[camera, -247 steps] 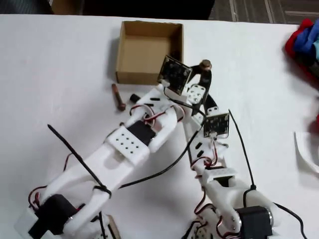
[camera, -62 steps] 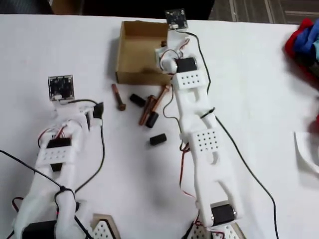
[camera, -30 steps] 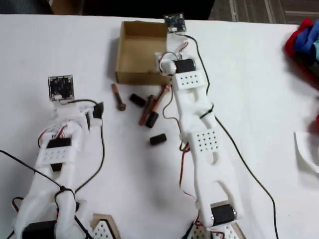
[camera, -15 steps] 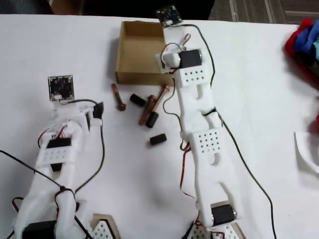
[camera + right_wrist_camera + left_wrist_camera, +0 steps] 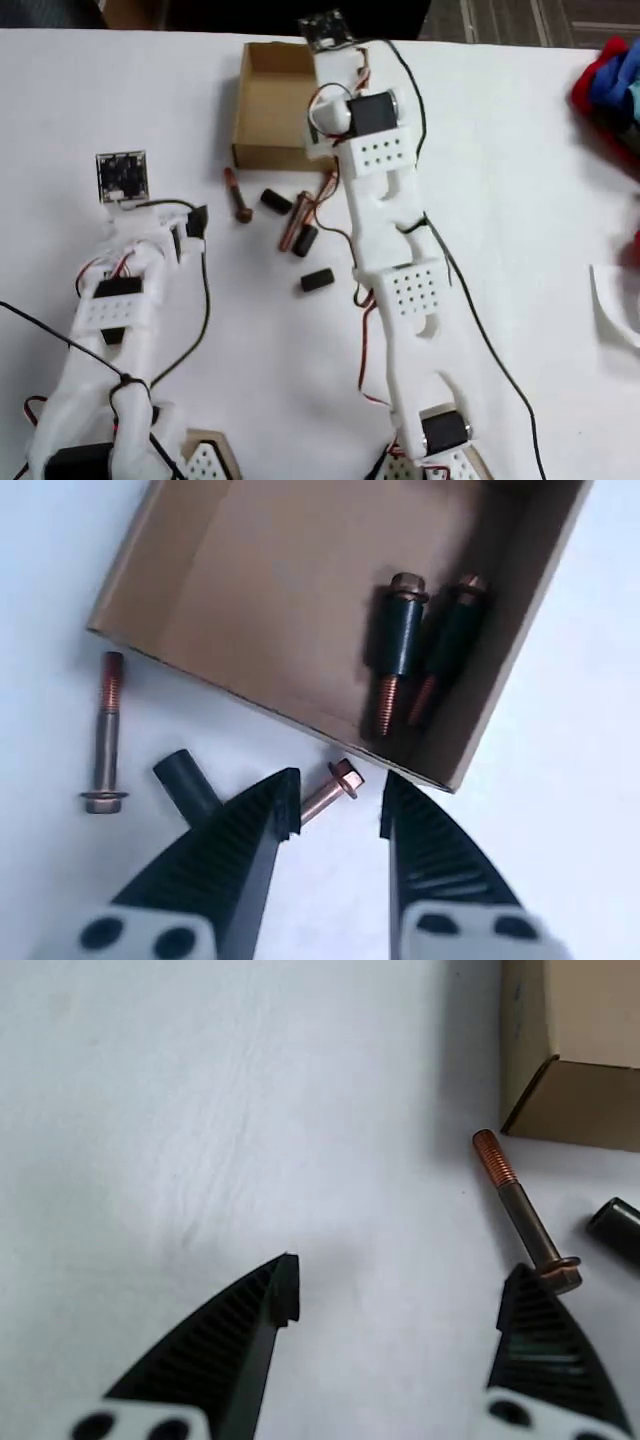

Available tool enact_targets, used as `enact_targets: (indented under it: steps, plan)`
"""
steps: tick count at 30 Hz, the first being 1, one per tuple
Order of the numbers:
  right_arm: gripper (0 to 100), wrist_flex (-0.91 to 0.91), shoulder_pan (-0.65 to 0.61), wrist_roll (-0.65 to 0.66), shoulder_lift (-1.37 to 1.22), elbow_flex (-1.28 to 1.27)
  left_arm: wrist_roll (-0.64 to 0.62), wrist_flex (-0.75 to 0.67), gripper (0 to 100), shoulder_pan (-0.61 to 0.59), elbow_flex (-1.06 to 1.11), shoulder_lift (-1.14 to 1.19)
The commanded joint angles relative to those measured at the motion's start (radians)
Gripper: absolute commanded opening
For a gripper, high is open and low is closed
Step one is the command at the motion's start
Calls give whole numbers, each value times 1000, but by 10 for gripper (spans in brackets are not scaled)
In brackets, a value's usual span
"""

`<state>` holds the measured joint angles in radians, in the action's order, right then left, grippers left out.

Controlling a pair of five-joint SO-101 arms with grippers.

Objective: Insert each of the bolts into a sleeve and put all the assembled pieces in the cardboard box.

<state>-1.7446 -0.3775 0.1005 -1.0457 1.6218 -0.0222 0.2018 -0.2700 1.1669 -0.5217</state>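
The right gripper (image 5: 337, 798) hangs above the near wall of the cardboard box (image 5: 270, 580), its jaws a narrow way apart and gripping nothing; below the gap, on the table (image 5: 520, 150) just outside that wall, I can see the head of a copper bolt (image 5: 345, 776). Inside the box two assembled pieces (image 5: 400, 640) lie side by side near one corner, each a bolt pushed through a dark sleeve, heads pointing the same way.

The left gripper (image 5: 404, 1280) sits apart over bare table, spread wide and empty; in its own wrist view a lone bolt (image 5: 522, 1215) lies just off one fingertip, threaded end towards the box corner, not touching the box.

From the high view the loose parts are gathered between the two arms, in front of the box: the lone bolt to one side; a short black sleeve (image 5: 277, 200) beside it; then a second bolt (image 5: 295, 222) lying next to the one by the box wall, with another sleeve (image 5: 305, 240) at its lower end; a third sleeve (image 5: 317, 280) lies alone, nearer the arm bases.
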Motion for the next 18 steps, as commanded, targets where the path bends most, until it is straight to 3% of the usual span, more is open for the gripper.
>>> enact_targets:
  steps: [1, 6, 12, 18]
  plan:
    - [123, -28, -54, -14, 130, -34, 2, -6, 327, -6, -42, 2]
    - [123, -27, -90, -14, 351, -278, 2, -6, 327, -6, -42, 2]
    - [123, -18, -64, -17, 697, -755, 2, -6, 327, -6, -42, 2]
    - [123, 209, -13, -2, 811, -1226, 2, -6, 327, -6, -42, 2]
